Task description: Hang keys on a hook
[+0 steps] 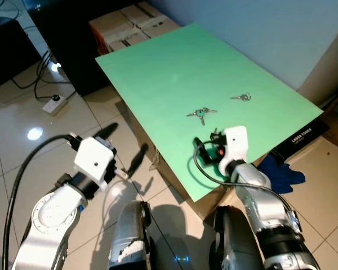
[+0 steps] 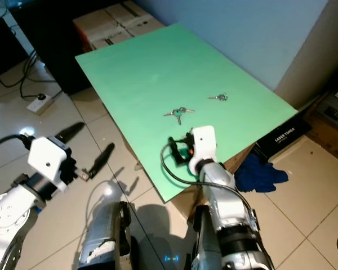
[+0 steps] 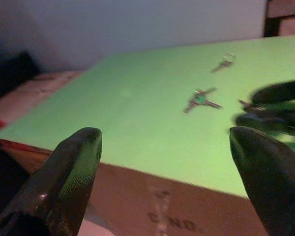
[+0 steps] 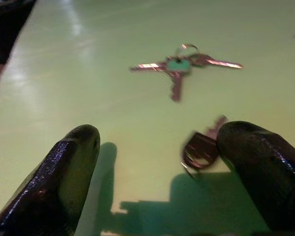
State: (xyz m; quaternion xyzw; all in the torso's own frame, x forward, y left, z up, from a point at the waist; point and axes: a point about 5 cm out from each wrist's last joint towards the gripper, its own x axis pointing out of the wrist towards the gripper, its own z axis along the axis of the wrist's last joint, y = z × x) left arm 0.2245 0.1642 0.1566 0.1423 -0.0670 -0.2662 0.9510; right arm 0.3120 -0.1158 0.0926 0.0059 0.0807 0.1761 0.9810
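A bunch of keys with one green-headed key lies in the middle of the green tabletop. Farther right lies a single small key on a ring. A third, dark key bunch lies on the green surface near the table's front edge, right beside one finger of my right gripper. That gripper is open and low over the table, holding nothing. My left gripper hovers open over the floor, left of the table, its fingers pointing toward the tabletop.
The green sheet covers a cardboard box. More boxes stand at its far left end. A power strip with cables lies on the tiled floor at left. A blue cloth and a black box lie at right.
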